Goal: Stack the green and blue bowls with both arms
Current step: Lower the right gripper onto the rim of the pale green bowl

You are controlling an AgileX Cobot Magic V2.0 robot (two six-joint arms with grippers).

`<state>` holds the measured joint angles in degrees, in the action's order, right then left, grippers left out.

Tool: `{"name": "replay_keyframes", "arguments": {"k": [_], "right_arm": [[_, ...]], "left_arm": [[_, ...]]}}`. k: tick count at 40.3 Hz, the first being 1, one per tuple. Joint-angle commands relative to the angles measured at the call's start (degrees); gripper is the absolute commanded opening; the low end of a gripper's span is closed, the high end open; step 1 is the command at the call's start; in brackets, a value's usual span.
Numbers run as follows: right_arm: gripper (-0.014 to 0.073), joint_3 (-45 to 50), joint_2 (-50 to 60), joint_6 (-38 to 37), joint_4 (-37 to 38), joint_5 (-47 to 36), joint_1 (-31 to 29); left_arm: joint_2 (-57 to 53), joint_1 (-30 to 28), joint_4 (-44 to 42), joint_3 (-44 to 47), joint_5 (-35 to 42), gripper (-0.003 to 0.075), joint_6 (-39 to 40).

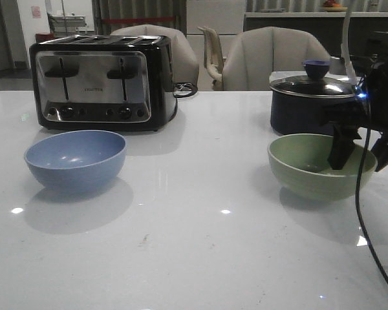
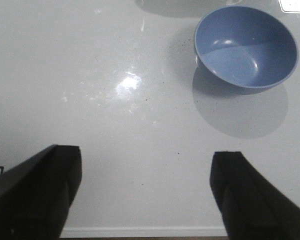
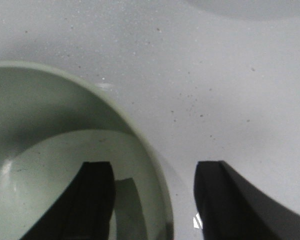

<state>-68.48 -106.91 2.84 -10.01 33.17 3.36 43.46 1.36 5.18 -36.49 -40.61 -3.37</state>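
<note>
Straddling the rim of the green bowl [image 1: 321, 165], my right pincer [image 1: 365, 152] has its jaws spread, one finger down inside the bowl and the other outside the wall, not yet pinched. On the front view it sits at about 3 o'clock on the table [image 1: 194, 245]. My right wrist camera shows the same: one dark finger [image 3: 92, 200] within the pale green hollow, the rim passing between it and its partner.

Largest things first. A black and silver toaster [image 1: 103, 81] stands at about 10 o'clock, toward the back. A dark lidded pot [image 1: 310, 100] stands at about 2 o'clock, just behind the green bowl. The blue bowl [image 1: 75, 159] rests upright at 9 o'clock, in front of the toaster and well apart from the green one. Both bowls look empty.

My left pincer [image 2: 145, 200] appears only in its own wrist camera: jaws wide, holding nothing, hovering over bare table with the blue bowl [image 2: 246, 47] ahead of it, not touched.

I judge the step in hand to be the grasp of the green bowl. Next, I expect I must close on its wall firmly enough that it won't tip, then lift it clear of the pot. My left arm needs to reach the blue bowl so the two can be brought together and nested.
</note>
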Motion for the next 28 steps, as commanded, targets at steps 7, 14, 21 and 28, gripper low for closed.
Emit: {"name": "replay_keyframes", "arguments": {"k": [7, 14, 21, 28], "right_arm": [[0.0268, -1.9, 2.3, 0.6, -0.6, -2.2, -0.1], [0.015, -1.9, 2.3, 0.6, -0.6, -1.8, -0.1], [0.0033, -1.9, 2.8, 0.6, -0.6, -0.5, -0.1], [0.0036, -1.9, 6.1, 0.6, -0.6, 0.8, -0.1]], "left_arm": [[-0.2, 0.0, 0.4, -2.1, 4.1, 0.0585, 0.4], [-0.2, 0.0, 0.4, -2.1, 4.1, 0.0585, 0.4], [-0.2, 0.0, 0.4, -2.1, 4.1, 0.0585, 0.4], [-0.2, 0.0, 0.4, -2.1, 4.1, 0.0585, 0.4]]}}
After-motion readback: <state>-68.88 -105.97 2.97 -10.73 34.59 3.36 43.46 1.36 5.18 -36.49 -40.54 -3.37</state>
